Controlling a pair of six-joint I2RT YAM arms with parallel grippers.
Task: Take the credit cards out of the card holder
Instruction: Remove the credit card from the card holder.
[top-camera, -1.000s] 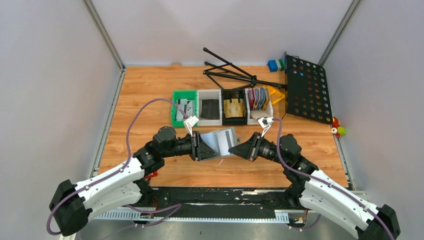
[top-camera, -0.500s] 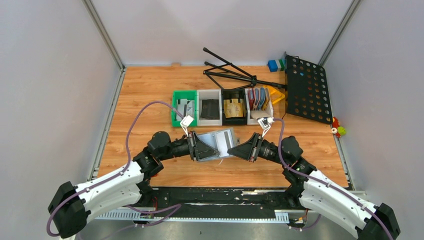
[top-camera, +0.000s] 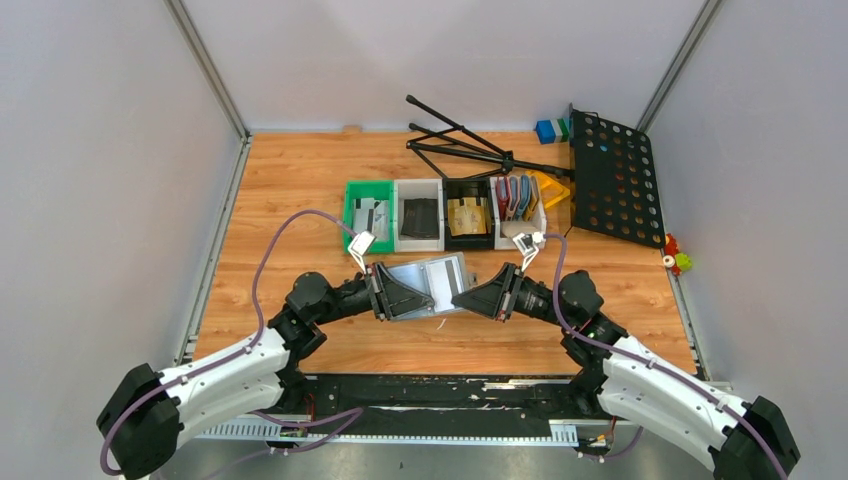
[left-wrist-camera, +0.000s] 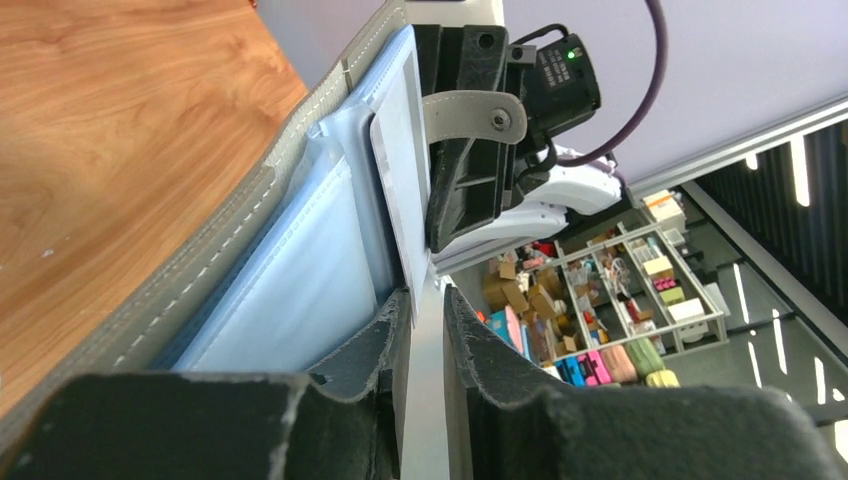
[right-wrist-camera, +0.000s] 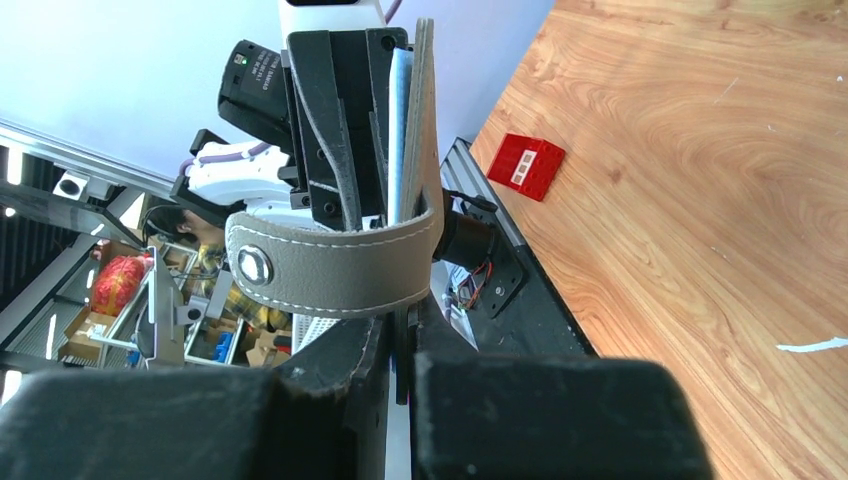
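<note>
The grey-blue card holder (top-camera: 432, 281) hangs open in the air between my two grippers, above the table's near middle. My left gripper (top-camera: 384, 292) is shut on a whitish credit card (left-wrist-camera: 398, 175) that sticks out of the holder's pale inner pockets (left-wrist-camera: 270, 280); the jaws (left-wrist-camera: 425, 335) pinch its lower end. My right gripper (top-camera: 471, 296) is shut on the holder's opposite edge, just below its grey snap strap (right-wrist-camera: 335, 268), with the jaws (right-wrist-camera: 405, 345) closed on a thin dark edge. Pale grey cards (top-camera: 372, 214) lie in the green bin.
A row of small bins stands behind: a green bin (top-camera: 352, 225), a white one with a black flat item (top-camera: 419, 215), a black one with a tan item (top-camera: 468, 216), a white one with red and blue holders (top-camera: 517, 197). A black tripod stand (top-camera: 465, 143) and perforated panel (top-camera: 612, 178) lie at the back right. A red block (right-wrist-camera: 530, 165) lies near the left arm.
Both grippers and the holder have shifted a little to the left. The left arm has risen a little, its gripper now closed on the card.
</note>
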